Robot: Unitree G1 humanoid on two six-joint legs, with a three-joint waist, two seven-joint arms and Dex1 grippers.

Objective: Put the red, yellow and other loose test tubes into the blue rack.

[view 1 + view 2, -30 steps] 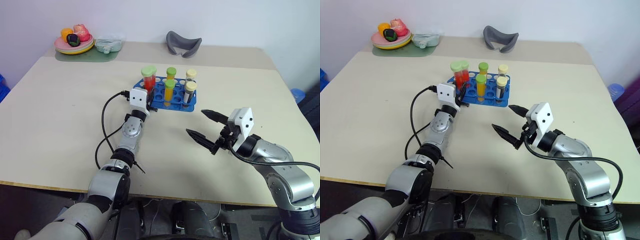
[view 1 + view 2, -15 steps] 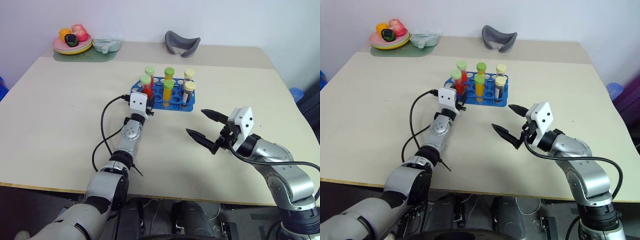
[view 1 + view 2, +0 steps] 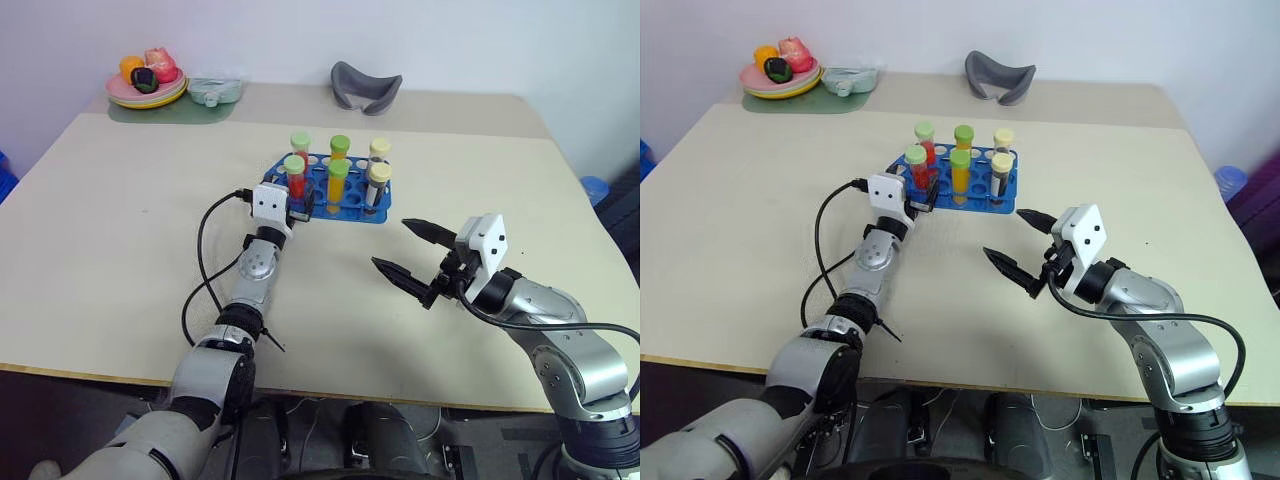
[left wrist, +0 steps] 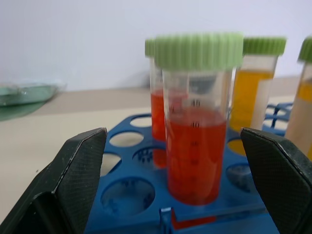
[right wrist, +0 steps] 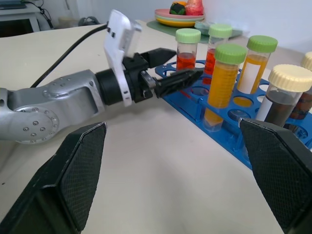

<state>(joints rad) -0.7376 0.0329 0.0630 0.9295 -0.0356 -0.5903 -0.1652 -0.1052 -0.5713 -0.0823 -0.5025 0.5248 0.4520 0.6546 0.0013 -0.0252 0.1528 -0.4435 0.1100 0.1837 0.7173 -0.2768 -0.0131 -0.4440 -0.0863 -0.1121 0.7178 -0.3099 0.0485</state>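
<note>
On the tabletop [image 3: 120,250], one blue rack [image 3: 352,207] is standing with six capped tubes upright in it: two red tubes [image 3: 295,176], two yellow-orange tubes [image 3: 337,184] and two dark tubes [image 3: 377,186]. Left gripper [image 3: 301,204] is sitting at the rack's near corner, fingers [image 4: 80,170] now spreading apart around the front red tube they were clamping a second ago. Right gripper [image 3: 408,250] is hovering well apart, fingers wide.

table [image 3: 120,230]: big beige top, carries everything here
rack [image 3: 352,211]: blue, sits right at the left jaws' tips, well ahead of the right jaws
green mat [image 3: 165,110]: far corner, way past the left jaws
grey curved thing [image 3: 366,86]: far edge, beyond the rack
</note>
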